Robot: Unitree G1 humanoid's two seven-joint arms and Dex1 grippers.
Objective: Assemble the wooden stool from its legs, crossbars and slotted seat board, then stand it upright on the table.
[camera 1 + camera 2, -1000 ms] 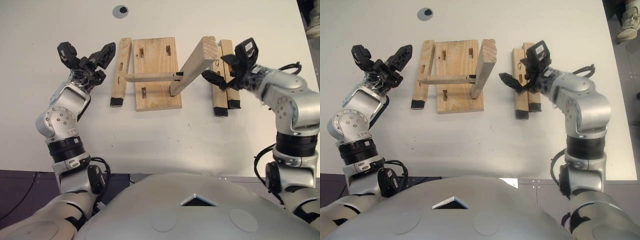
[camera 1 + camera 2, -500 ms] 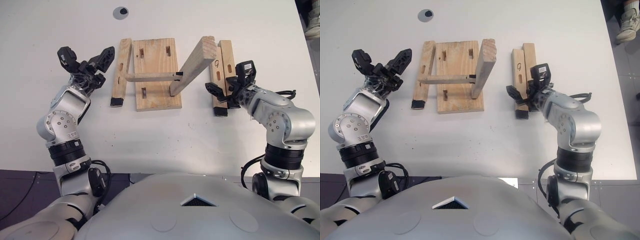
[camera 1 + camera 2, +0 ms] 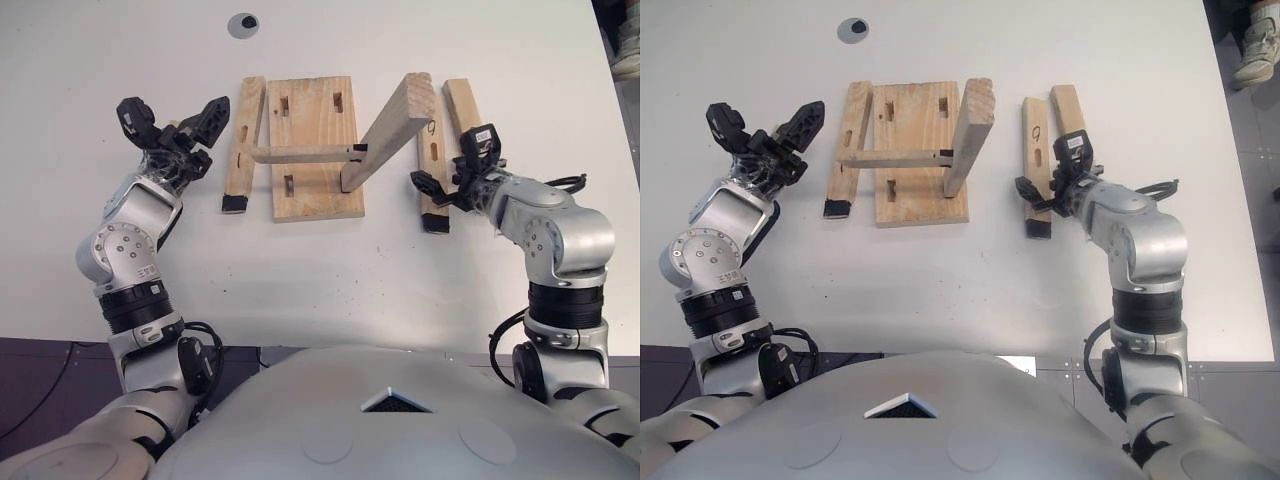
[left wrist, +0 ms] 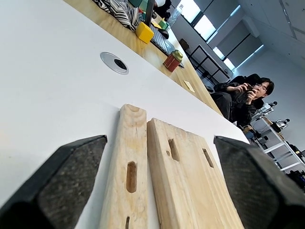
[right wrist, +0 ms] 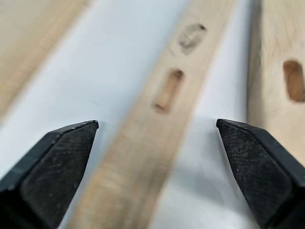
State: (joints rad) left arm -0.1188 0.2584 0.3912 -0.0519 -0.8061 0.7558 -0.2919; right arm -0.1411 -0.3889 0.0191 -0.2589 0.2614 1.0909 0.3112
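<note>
On the white table (image 3: 300,280), the right gripper (image 3: 446,167), spread apart like the left gripper (image 3: 172,110), had dropped over a pale slotted wooden leg (image 3: 431,130) to grab it.

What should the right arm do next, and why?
Probably lower the right gripper a little and close on the slotted leg. Its jaws are open and straddle that leg in the wrist view without gripping it. The leg lies flat on the table, with a gap to the second loose leg, so one jaw should fit between them.
</note>
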